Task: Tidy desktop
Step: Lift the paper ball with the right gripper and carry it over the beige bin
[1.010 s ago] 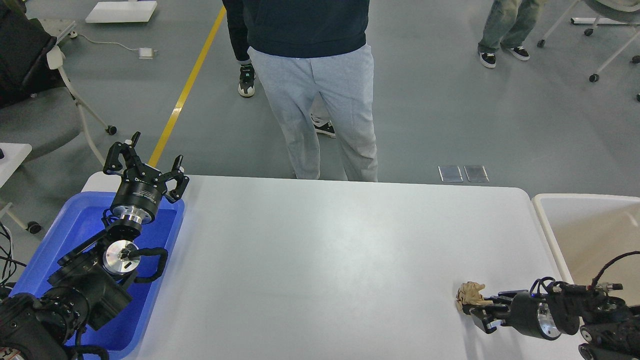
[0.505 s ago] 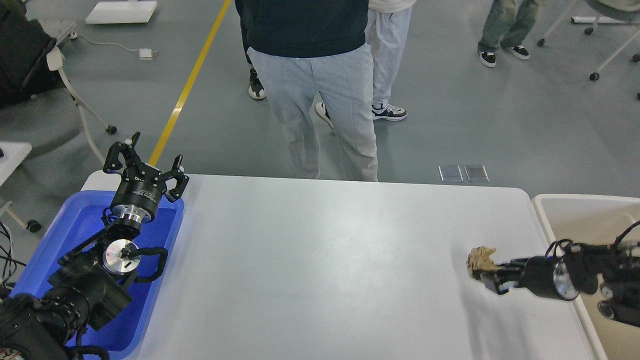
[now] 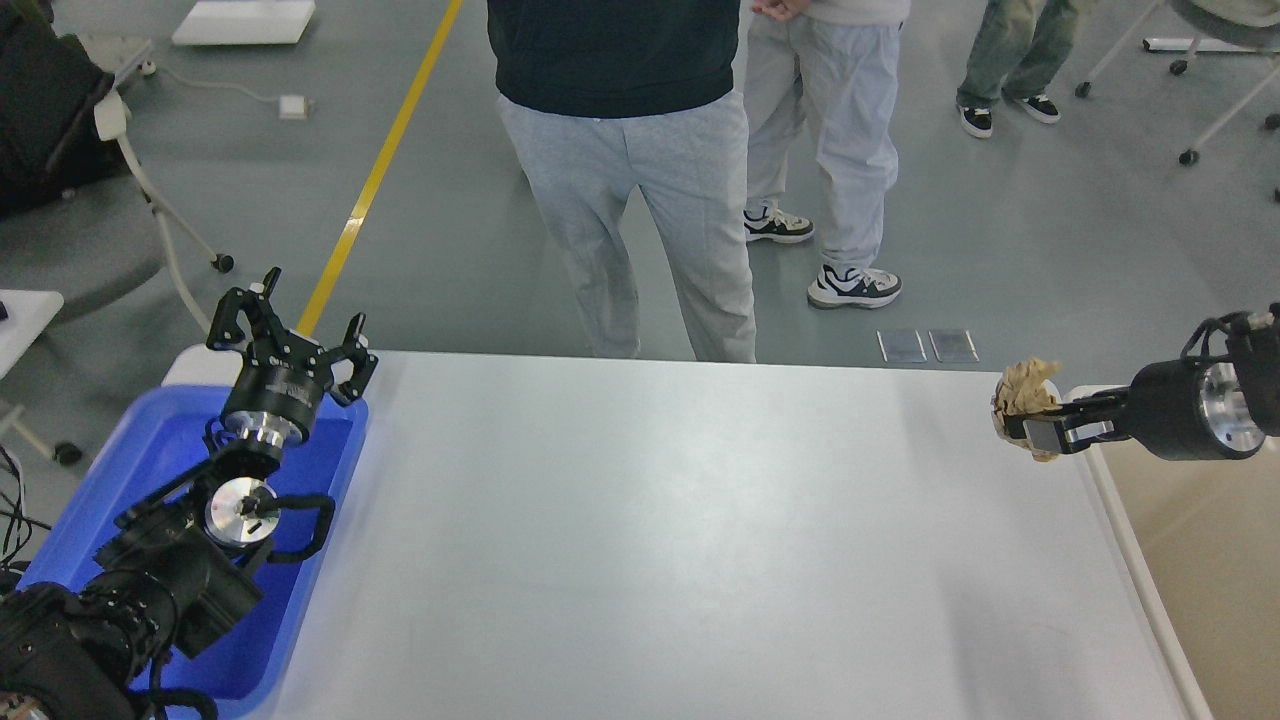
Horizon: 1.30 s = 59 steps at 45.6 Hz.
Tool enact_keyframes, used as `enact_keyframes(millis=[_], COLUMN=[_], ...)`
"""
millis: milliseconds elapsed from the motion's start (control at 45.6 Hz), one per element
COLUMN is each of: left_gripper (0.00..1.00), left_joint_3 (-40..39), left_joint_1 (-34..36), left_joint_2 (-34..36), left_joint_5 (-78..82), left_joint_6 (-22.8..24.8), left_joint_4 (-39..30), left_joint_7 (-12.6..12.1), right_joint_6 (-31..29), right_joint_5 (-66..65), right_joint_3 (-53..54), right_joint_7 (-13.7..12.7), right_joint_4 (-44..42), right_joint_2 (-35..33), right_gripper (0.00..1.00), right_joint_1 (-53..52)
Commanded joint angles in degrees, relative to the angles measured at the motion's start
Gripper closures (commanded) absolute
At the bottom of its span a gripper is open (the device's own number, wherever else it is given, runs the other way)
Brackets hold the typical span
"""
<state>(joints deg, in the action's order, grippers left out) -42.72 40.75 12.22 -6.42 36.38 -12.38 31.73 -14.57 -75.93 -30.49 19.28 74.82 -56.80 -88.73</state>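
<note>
The white desktop (image 3: 660,540) fills the middle of the head view. My right gripper (image 3: 1030,425) is shut on a crumpled beige paper wad (image 3: 1024,392) and holds it in the air above the desktop's far right corner, close to the beige bin (image 3: 1215,560). My left gripper (image 3: 290,330) is open and empty, raised over the far end of the blue tray (image 3: 110,490) at the left.
Two people stand just beyond the table's far edge, one in a dark top and grey trousers (image 3: 625,180), another behind (image 3: 835,140). An office chair (image 3: 70,200) stands at far left. The beige bin adjoins the table's right edge.
My right gripper has lifted the paper wad off the desktop and carried it up and away, toward the far right corner. A second person has walked in behind the first. The left arm has not moved.
</note>
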Motion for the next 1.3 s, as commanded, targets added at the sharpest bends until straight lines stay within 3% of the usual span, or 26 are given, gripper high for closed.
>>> enact_keyframes(millis=[0,307,527,856,1010,1273], left_gripper=[0.00,0.00,0.00,0.00,0.00,0.00], left_joint_3=[0.0,0.0,0.0,0.0,-0.1,0.0], left_joint_1=[0.0,0.0,0.0,0.0,0.0,0.0], left_joint_2=[0.0,0.0,0.0,0.0,0.0,0.0], left_joint_5=[0.0,0.0,0.0,0.0,0.0,0.0], left_joint_6=[0.0,0.0,0.0,0.0,0.0,0.0], left_joint_4=[0.0,0.0,0.0,0.0,0.0,0.0], left_joint_7=[0.0,0.0,0.0,0.0,0.0,0.0], right_joint_6=[-7.6,-6.4,-5.6,-0.7,-0.3,-0.2], right_joint_5=[0.1,1.0,8.6,36.2,46.0,63.7], right_joint_3=[0.3,1.6,5.4,13.2,17.6,26.9], right_joint_7=[-0.2,-0.1,0.1,0.7,1.9,1.6], right_joint_4=[1.5,1.1,-2.7,-19.2,-27.5,-39.3], right_joint_2=[-2.5,-5.9,-10.5,-10.4,-8.0,-1.4], right_gripper=[1.00,1.00,1.00,1.00,1.00,1.00], right_joint_1=[-8.0,-5.6,-0.9,16.3,27.2,44.5])
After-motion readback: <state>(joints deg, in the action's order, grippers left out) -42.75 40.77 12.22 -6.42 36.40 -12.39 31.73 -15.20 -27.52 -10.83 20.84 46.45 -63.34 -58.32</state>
